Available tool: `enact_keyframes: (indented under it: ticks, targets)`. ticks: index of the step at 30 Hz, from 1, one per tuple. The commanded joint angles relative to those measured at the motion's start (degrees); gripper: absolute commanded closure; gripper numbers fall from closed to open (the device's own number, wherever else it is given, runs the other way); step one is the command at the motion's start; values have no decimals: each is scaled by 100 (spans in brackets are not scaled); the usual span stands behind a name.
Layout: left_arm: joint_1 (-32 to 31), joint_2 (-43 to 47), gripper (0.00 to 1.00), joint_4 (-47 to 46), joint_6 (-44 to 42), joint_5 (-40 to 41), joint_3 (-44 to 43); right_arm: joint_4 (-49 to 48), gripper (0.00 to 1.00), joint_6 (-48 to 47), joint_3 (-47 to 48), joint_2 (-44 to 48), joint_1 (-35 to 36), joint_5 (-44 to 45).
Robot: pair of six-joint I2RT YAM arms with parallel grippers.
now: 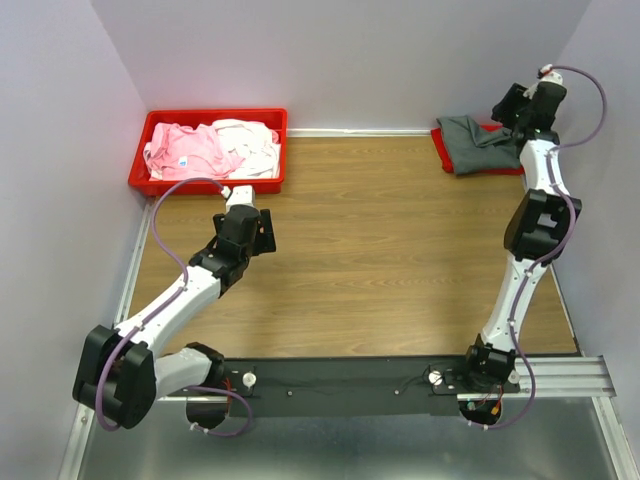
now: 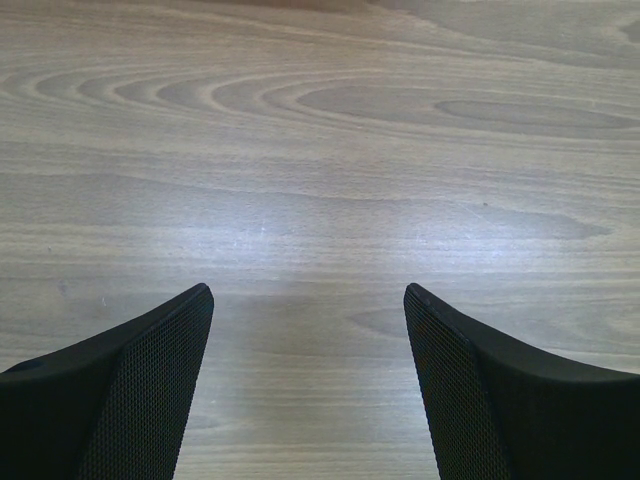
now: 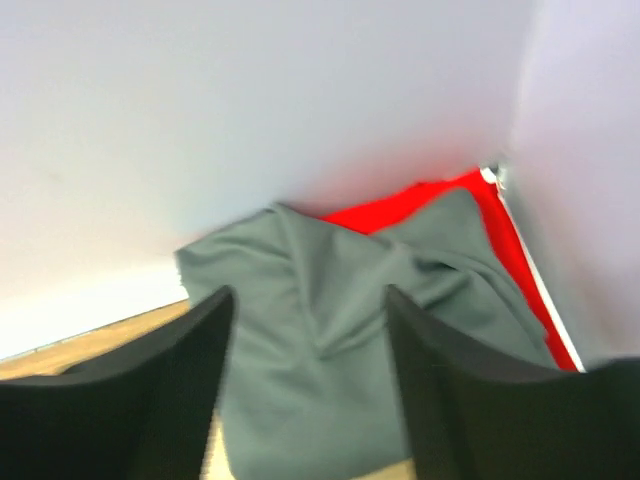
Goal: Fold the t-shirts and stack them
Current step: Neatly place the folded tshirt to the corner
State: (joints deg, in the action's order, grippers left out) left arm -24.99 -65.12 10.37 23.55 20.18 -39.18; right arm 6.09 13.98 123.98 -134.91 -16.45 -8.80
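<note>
- At two o'clock on the brown wooden table (image 1: 380, 250), the rumpled dark grey cloth t-shirt (image 1: 478, 145) is lying atop the bright red t-shirt (image 3: 420, 205), apparently forming the stack.
- The right gripper (image 3: 305, 295) is hovering over it, fingers apart and gripping nothing, probably for tidying.
- The left gripper (image 2: 308, 290), fingers apart and empty, is hanging over bare wood near the rigid red plastic bin (image 1: 205, 185) at ten o'clock, where the pale pink t-shirt (image 1: 185, 150) and white t-shirt (image 1: 250, 140) are waiting.

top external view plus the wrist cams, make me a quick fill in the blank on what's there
1. The dark grey t-shirt lies on another t-shirt, coloured ____.
2. The red bin holds pale pink and ____ t-shirts.
3. The left fingers and the right fingers both stand ____, gripping nothing.

Missing words: red; white; open.
</note>
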Motion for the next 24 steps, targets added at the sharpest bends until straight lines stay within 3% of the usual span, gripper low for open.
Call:
enact_keyframes:
  ticks: [1, 12, 24]
  targets:
    - [-58, 158, 15, -97, -44, 214, -2, -2, 44, -939, -15, -87, 273, 238]
    - [-111, 114, 15, -132, -43, 232, 16, 68, 47, -1898, 363, -966, 484, 44]
    - [-146, 114, 15, -149, -44, 232, 16, 182, 51, -2127, 741, -1538, 625, 238]
